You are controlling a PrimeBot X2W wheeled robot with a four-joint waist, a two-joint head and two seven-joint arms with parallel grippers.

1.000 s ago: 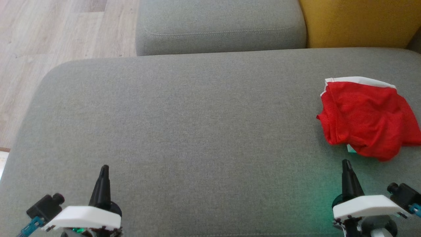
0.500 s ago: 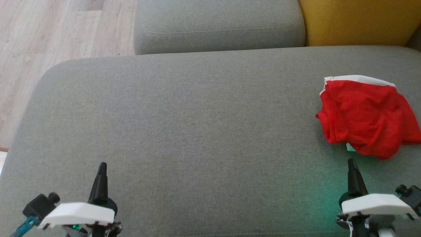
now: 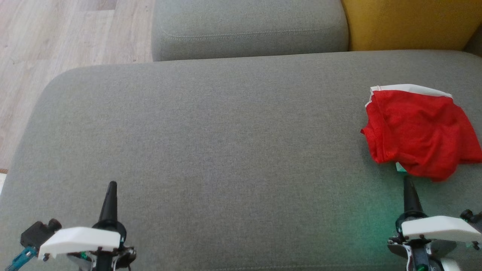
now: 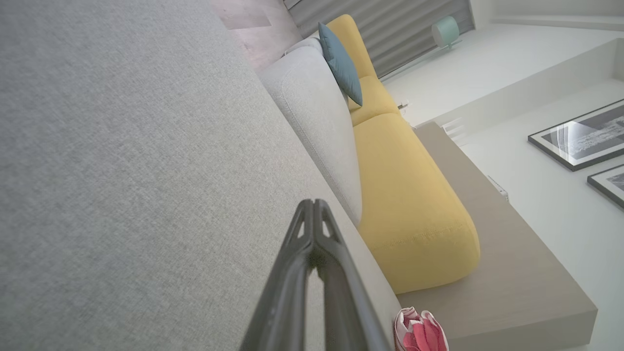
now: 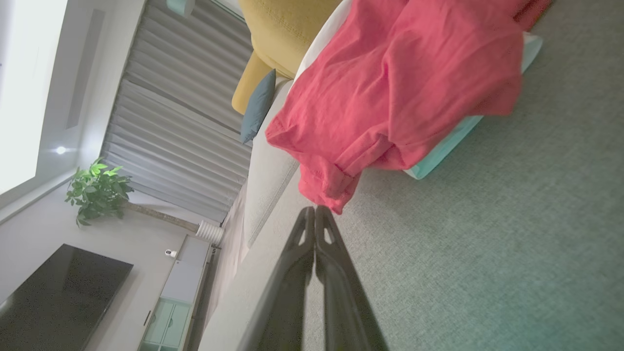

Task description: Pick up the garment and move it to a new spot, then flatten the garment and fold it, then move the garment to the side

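Observation:
The garment point(image 3: 420, 131) is red with white trim and lies crumpled at the right end of the grey couch seat point(image 3: 226, 143). The right wrist view shows the garment point(image 5: 390, 87) close ahead, bunched, with a pale teal edge under it. My right gripper point(image 3: 408, 182) is shut, its tip just short of the garment's near edge and holding nothing; its tips point(image 5: 314, 210) meet in the right wrist view. My left gripper point(image 3: 112, 186) is shut and empty over the seat's near left, with its fingers pressed together point(image 4: 312, 204) in the left wrist view.
A grey back cushion point(image 3: 248, 28) and a yellow cushion point(image 3: 410, 22) stand behind the seat. Wooden floor point(image 3: 56, 41) lies past the seat's left edge. The left wrist view shows a blue pillow point(image 4: 341, 63) and the garment's tip point(image 4: 419, 334).
Both grippers have stayed at about the same height and drifted slightly outward. The garment lies in the same spot.

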